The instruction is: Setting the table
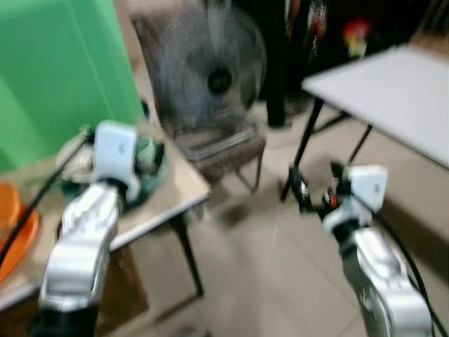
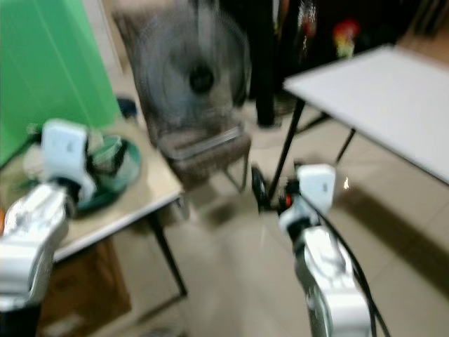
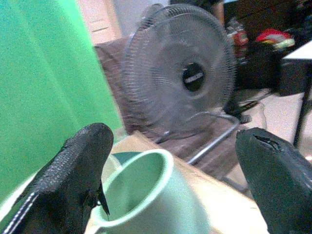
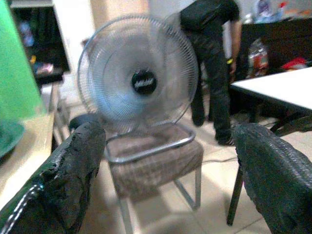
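Two spread fingers of left gripper (image 3: pixel 170 180) flanking pale green cup (image 3: pixel 151 195) near table (image 1: pixel 184 184) edge (light, rigid, probably slippery; best pinched across rim).

Pale green cup (image 3: pixel 151 195) — upright, open-mouthed — on the beige table (image 1: pixel 184 184).

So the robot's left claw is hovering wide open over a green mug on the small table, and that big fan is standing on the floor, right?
Not quite. The fan stands on the seat of a chair, not the floor, as the right wrist view shows. The left gripper is indeed open over the green mug on the small table.
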{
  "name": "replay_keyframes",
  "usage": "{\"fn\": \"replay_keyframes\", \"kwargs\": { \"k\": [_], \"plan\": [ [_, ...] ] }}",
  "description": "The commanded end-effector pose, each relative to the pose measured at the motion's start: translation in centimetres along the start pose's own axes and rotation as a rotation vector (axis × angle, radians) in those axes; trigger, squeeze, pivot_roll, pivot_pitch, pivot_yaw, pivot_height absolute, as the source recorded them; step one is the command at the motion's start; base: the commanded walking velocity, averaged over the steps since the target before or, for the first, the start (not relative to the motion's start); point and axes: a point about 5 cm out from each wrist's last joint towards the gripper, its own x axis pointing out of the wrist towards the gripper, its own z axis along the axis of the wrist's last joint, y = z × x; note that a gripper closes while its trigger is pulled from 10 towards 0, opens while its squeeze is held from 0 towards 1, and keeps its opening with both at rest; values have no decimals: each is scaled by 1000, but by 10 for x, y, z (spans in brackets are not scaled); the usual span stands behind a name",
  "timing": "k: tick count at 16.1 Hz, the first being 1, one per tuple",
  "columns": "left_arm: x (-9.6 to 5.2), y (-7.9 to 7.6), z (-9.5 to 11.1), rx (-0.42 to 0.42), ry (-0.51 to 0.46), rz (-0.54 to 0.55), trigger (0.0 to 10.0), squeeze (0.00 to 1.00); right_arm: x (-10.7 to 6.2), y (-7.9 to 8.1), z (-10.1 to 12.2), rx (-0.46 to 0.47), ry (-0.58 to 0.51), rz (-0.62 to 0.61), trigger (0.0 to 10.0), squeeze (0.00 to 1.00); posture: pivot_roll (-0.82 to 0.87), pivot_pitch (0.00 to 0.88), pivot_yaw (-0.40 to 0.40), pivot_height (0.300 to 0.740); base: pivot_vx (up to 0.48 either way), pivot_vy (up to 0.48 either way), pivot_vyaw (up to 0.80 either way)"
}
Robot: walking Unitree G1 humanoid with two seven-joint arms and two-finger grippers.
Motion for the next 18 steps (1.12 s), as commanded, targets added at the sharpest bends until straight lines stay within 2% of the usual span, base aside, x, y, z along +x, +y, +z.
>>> {"fn": "replay_keyframes", "kwargs": {
  "k": [1, 10, 12, 17, 18],
  "plan": [
    [2, -2, 3, 2, -6, -23, 10000, 0, -1, -4, -3, 31, 15, -27, 10000, 0, 56, 0, 50, 740, 0, 480, 0],
    [-2, -2, 1, 7, -8, -27, 10000, 0, -7, -2, -2, 18, 0, -17, 10000, 0, 64, 0, 32, 740, 0, 480, 0],
    [-4, -1, 4, 39, -33, -14, 10000, 0, -8, -1, 0, 19, -14, -11, 10000, 0, 66, 0, 29, 740, 0, 0, -303],
    [-7, -2, 6, 40, -40, -21, 10000, 0, -10, 0, 2, 33, -28, -1, 10000, 0, 80, 0, 15, 740, 0, -463, -160],
    [-8, -3, 6, 36, -43, -25, 10000, 0, -9, 0, 3, 33, -28, 6, 10000, 0, 80, 0, 14, 740, 0, 0, 0]
  ]
}}
